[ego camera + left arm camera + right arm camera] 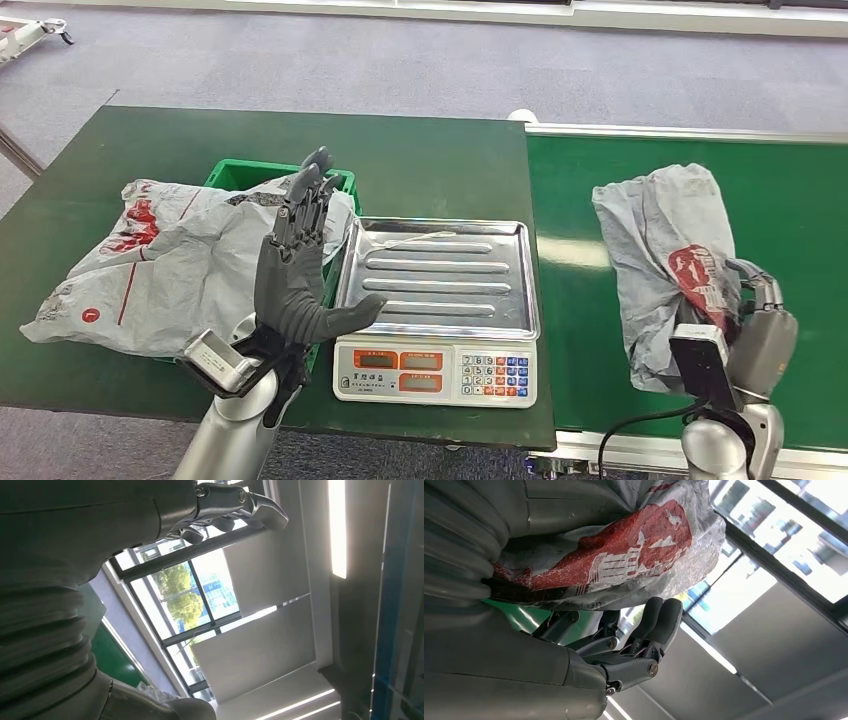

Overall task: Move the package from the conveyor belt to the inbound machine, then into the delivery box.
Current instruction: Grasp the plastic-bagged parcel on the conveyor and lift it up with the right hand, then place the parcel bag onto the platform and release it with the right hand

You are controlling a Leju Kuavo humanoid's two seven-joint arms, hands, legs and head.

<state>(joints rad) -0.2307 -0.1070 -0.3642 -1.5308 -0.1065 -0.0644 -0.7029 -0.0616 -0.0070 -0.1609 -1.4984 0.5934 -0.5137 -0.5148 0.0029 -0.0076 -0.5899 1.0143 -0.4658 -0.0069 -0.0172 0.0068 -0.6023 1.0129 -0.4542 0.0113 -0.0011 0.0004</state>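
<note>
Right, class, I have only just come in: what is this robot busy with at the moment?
The robot's right hand grips a grey package with red print over the green conveyor belt. Its left hand is raised, fingers spread, holding nothing, beside the scale, whose metal tray is bare. Further left, another grey bag lies over a green box on the table.
</note>
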